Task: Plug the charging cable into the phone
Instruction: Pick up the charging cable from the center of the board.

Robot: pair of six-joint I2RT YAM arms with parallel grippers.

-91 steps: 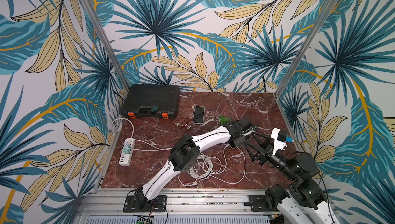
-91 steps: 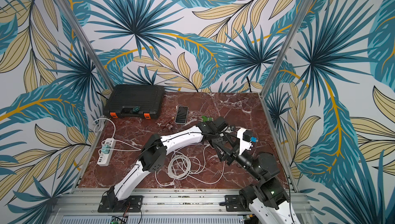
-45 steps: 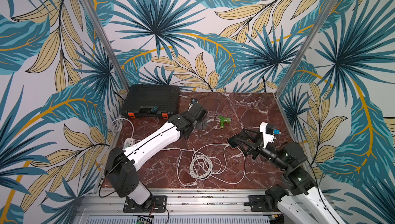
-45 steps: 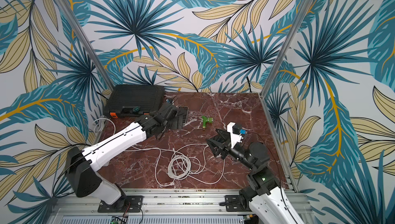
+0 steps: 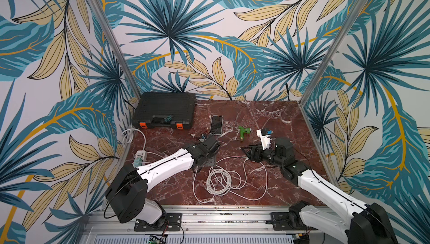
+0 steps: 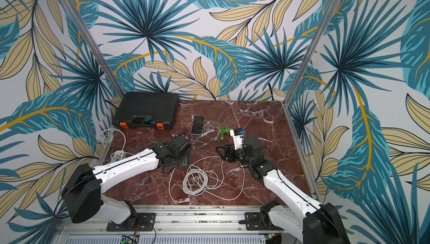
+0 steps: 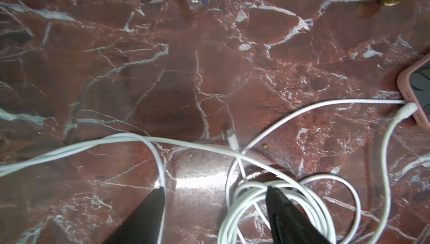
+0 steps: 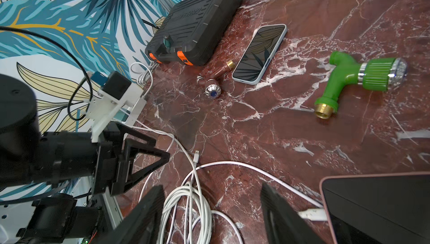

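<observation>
Both top views show you bright, even, diffuse light over the marble tabletop (image 5: 256, 115), with only faint, soft-edged shadows and sharp focus throughout. In the left wrist view, note the white glare patch (image 7: 197, 180) on the tabletop beside the charging cable (image 7: 360, 101); most of the picture is fairly sharp. The right wrist view is crisp, though the right gripper (image 8: 211, 185) looms dark and slightly blurred.
</observation>
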